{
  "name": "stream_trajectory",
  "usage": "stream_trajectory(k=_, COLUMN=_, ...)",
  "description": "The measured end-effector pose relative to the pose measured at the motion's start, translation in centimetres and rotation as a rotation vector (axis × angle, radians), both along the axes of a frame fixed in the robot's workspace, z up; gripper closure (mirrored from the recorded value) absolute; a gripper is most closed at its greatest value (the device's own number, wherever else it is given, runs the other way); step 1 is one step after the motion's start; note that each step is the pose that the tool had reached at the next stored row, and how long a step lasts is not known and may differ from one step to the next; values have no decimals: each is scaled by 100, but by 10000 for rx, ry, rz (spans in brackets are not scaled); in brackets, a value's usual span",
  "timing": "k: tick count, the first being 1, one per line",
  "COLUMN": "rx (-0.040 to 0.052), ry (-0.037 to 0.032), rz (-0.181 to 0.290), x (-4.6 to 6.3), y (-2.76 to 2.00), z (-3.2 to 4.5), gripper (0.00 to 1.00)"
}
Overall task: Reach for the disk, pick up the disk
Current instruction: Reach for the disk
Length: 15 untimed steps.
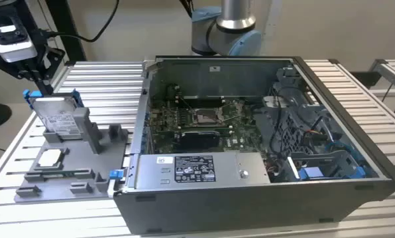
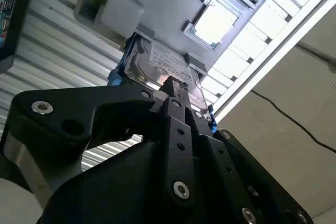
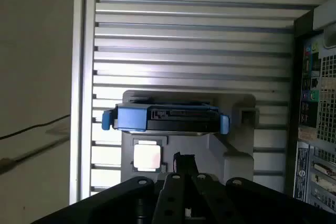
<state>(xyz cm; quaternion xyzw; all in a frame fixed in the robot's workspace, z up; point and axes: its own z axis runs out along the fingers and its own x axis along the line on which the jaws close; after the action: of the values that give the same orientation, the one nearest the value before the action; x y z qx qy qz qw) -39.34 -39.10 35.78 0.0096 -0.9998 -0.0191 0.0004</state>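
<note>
The disk (image 1: 58,117) is a silver-grey hard drive with a white label and a bright blue frame. It stands on edge in a grey holder (image 1: 85,148) at the exterior view's left. My gripper (image 1: 45,88) hangs just above the disk's upper edge, apart from it. Its black fingers are drawn together with nothing between them. In the second wrist view the gripper (image 2: 170,84) points at the disk's label face (image 2: 167,60). In the first wrist view the disk's blue-framed top edge (image 3: 166,118) lies just past the gripper (image 3: 184,158).
A small white-topped square chip (image 1: 50,157) lies in the holder near the disk. An open computer case (image 1: 383,163) with a grey stickered box (image 1: 197,171) fills the exterior view's middle and right. All of it rests on a ribbed metal table (image 1: 111,84). The arm's base (image 1: 224,27) stands behind the case.
</note>
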Motion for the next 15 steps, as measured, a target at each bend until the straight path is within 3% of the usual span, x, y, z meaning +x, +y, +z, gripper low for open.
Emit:
stream_trajectory(k=13, rx=0, ry=0, rz=0, x=0, y=1, z=0, gripper=100)
stream_trajectory(k=15, rx=-1, ry=0, rz=-2, x=-1, y=23, z=0, gripper=100)
